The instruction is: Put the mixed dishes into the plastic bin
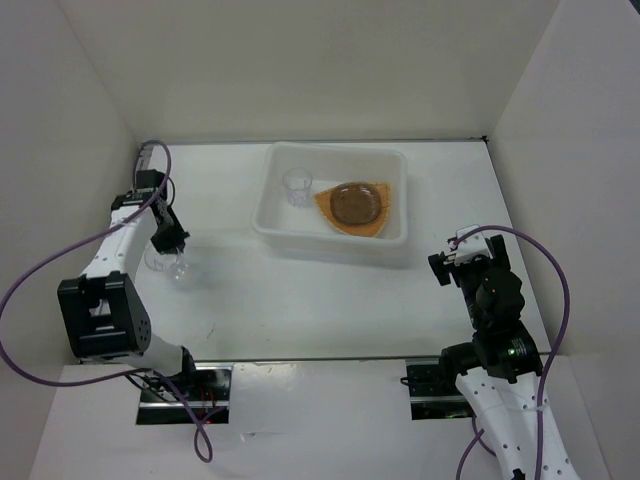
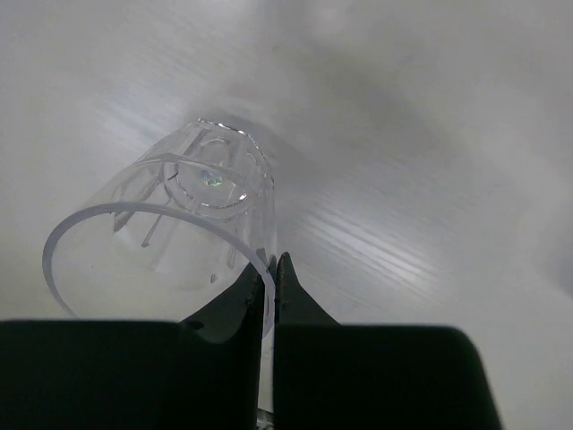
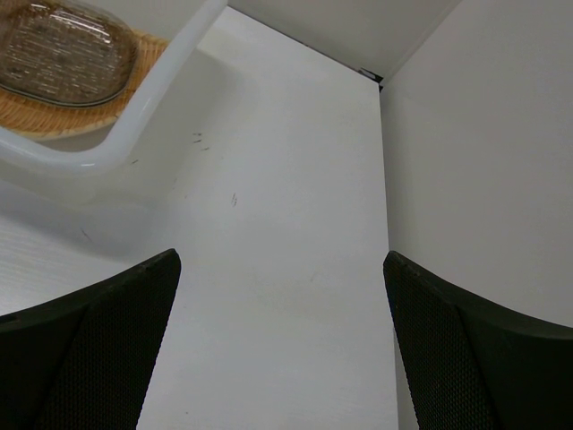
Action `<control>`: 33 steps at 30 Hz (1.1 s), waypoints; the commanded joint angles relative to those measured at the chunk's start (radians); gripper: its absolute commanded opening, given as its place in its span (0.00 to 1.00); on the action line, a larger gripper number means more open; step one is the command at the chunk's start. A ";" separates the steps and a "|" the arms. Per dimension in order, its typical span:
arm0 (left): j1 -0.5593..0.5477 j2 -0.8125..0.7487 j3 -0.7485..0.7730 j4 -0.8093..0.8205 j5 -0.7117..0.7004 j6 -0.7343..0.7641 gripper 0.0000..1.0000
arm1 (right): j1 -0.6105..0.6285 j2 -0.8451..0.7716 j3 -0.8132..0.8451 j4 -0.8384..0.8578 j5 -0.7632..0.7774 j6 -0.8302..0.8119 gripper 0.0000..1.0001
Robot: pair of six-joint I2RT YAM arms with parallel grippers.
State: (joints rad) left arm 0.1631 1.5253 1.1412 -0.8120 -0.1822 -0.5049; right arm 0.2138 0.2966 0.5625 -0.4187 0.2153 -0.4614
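My left gripper [image 1: 172,245] [image 2: 276,260] is shut on the rim of a small clear plastic cup [image 1: 168,264] [image 2: 170,233]. The cup is tilted, just above or on the table at the left; I cannot tell which. The translucent white plastic bin [image 1: 330,243] stands at the back middle. Inside it are a second clear cup [image 1: 296,186] and the orange plate [image 1: 375,222] with a grey-brown saucer [image 1: 353,203] on top. My right gripper [image 1: 445,265] [image 3: 282,260] is open and empty, right of the bin. The right wrist view shows the bin's corner [image 3: 152,98], the plate [image 3: 54,112] and the saucer [image 3: 63,54].
White walls enclose the table on the left, back and right. The right wall [image 3: 483,161] stands close to my right gripper. Purple cables loop beside both arms.
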 commanded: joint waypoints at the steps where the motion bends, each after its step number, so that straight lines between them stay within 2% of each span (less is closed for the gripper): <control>1: -0.064 -0.168 0.188 0.135 0.206 -0.012 0.00 | 0.010 -0.010 -0.007 0.054 0.016 0.015 0.98; 2: -0.089 -0.168 0.239 0.151 0.231 -0.021 0.00 | 0.010 -0.010 -0.007 0.054 0.016 0.015 0.98; 6: -0.186 -0.148 0.368 0.439 0.491 -0.040 0.00 | 0.010 -0.001 -0.007 0.054 0.007 0.015 0.98; 8: -0.249 -0.007 0.570 0.381 0.507 0.020 0.00 | 0.010 -0.001 -0.007 0.054 -0.002 0.015 0.98; 9: -0.276 0.054 0.659 0.256 0.507 0.061 0.00 | 0.010 -0.001 -0.007 0.054 -0.002 0.015 0.98; 10: -0.305 0.173 0.745 0.185 0.460 0.104 0.00 | 0.010 -0.001 -0.007 0.054 -0.002 0.015 0.98; 11: -0.376 0.221 0.872 0.081 0.413 0.165 0.00 | 0.010 -0.001 -0.007 0.054 -0.002 0.015 0.98; 12: -0.413 0.258 0.905 0.053 0.367 0.184 0.00 | 0.010 -0.001 -0.007 0.054 -0.002 0.015 0.98; 14: -0.483 0.335 0.922 0.024 0.296 0.195 0.00 | 0.010 -0.001 -0.007 0.054 0.007 0.015 0.98; 17: -0.559 0.436 0.962 -0.053 0.267 0.204 0.00 | 0.010 -0.010 -0.007 0.054 0.018 0.015 0.98; 21: -0.625 0.539 0.973 -0.128 0.204 0.204 0.00 | 0.010 -0.010 -0.007 0.054 0.018 0.015 0.98; 26: -0.654 0.572 0.960 -0.148 0.109 0.204 0.00 | 0.010 -0.010 -0.007 0.054 0.018 0.015 0.98; 33: -0.654 0.619 0.951 -0.148 0.098 0.204 0.00 | 0.010 -0.010 -0.007 0.054 0.018 0.015 0.98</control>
State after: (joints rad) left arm -0.4980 2.1452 2.0682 -0.9623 -0.0502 -0.3161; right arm 0.2142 0.2966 0.5625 -0.4179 0.2214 -0.4610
